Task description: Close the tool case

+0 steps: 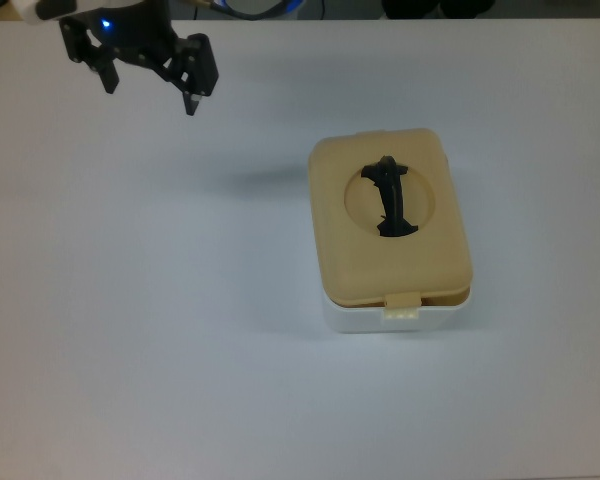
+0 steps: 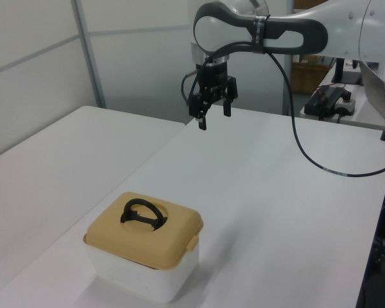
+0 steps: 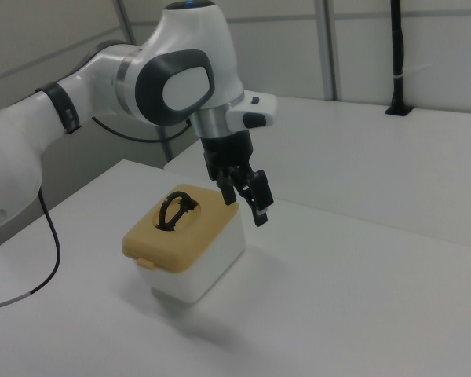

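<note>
White tool case (image 1: 395, 312), one; pincer (image 1: 148, 85) empty.

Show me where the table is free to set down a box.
Nearly all of the table is bare: everything on the top view's left of the case, and the strip below it. Only the pincer hangs above the upper left.

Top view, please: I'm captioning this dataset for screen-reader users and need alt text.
A white rectangular plastic tool case sits on a white table, covered by its tan lid with a black handle in a round recess. The robot's black hand hovers open and empty, away from the case at the top view's upper left.
</note>
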Controlling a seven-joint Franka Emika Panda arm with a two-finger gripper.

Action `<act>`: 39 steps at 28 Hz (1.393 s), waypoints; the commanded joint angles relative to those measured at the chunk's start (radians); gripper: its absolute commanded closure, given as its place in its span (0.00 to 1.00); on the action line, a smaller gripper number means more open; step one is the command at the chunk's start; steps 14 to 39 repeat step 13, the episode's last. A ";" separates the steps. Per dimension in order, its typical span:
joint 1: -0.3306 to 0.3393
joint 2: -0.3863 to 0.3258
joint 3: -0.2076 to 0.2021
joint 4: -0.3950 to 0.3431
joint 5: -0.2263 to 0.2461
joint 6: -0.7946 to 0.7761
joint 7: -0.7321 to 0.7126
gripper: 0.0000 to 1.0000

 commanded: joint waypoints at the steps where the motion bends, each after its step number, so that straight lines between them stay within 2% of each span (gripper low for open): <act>1: -0.011 -0.016 0.000 -0.012 -0.012 -0.020 -0.017 0.00; 13: -0.057 -0.013 -0.002 -0.015 -0.013 -0.015 -0.051 0.00; 39: -0.057 -0.013 -0.002 -0.015 -0.013 -0.015 -0.051 0.00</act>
